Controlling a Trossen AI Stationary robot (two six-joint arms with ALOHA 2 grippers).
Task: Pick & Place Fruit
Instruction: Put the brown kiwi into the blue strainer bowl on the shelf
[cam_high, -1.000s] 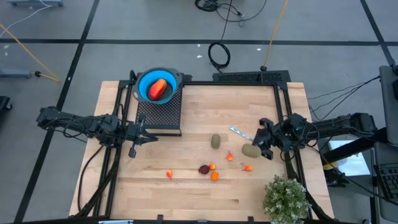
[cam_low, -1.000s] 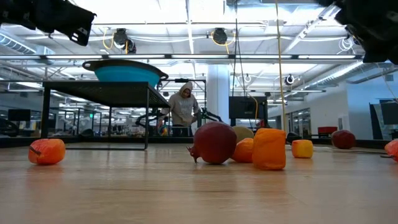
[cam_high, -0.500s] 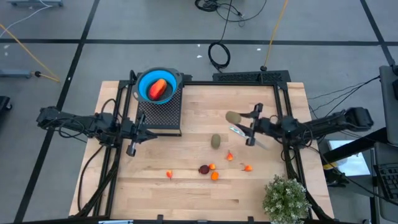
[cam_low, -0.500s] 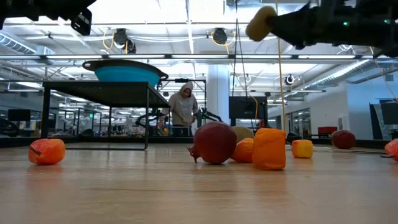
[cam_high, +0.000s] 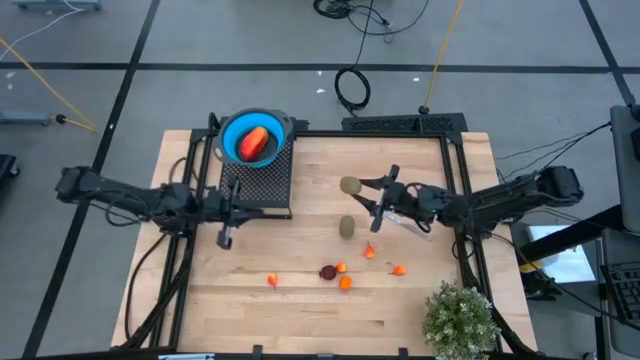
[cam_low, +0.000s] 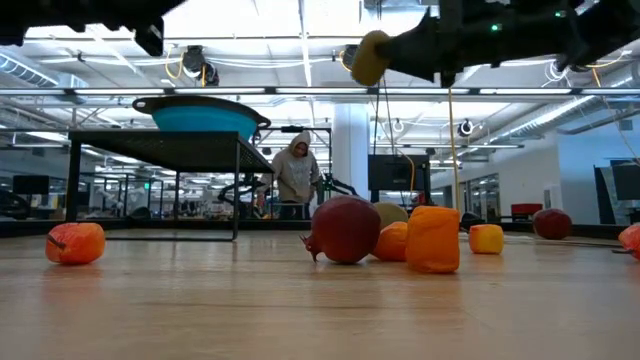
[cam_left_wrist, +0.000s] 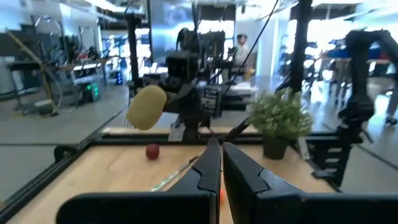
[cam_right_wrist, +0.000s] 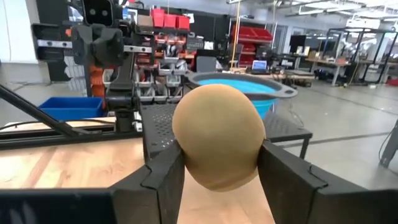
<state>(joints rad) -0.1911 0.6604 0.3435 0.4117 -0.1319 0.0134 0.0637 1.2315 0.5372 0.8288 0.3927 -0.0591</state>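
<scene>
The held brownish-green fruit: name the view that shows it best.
Right wrist view: the brownish-green fruit is large in the middle of the frame, clamped in the right gripper. The high view shows a small oval; the low view shows it raised at the top; the left wrist view shows it from far off.

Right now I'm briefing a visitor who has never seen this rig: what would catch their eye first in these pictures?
Most striking is the tan, egg-shaped toy fruit gripped by the right gripper, held in the air above the middle of the wooden table. Next, the bright blue bowl on a dark raised rack at the table's far left corner holds a long red-orange fruit. Small orange pieces and a dark red fruit lie scattered near the front.
</scene>
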